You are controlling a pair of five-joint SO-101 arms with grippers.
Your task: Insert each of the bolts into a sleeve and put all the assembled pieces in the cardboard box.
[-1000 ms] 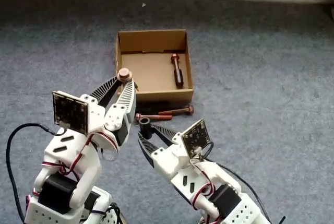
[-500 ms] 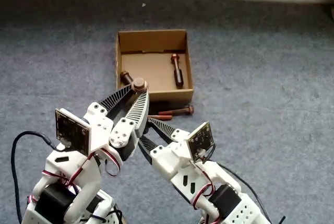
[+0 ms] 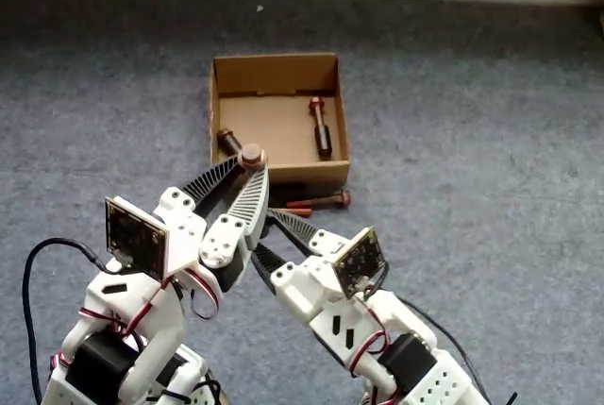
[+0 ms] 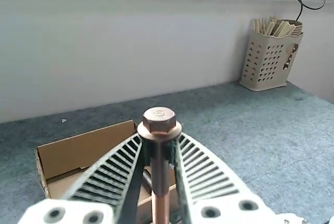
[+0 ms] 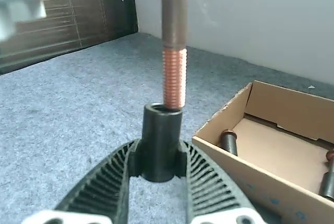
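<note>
Left claw [image 4: 159, 143], clamped on bolt [image 4: 159, 125], shifted slightly to over right claw [image 5: 159, 156], which grips sleeve [image 5: 160, 140]; I see thread tip entering bore, so insertion's abt to start

A copper-coloured hex-head bolt [image 4: 159, 125] is held upright, its threaded tip set at the mouth of a black cylindrical sleeve [image 5: 162, 143] (also upright). Two assembled pieces [image 3: 320, 127] are seen inside the open brown cardboard box [image 3: 274, 73]; two loose bolts [image 3: 326, 199] are laid before it.
</note>
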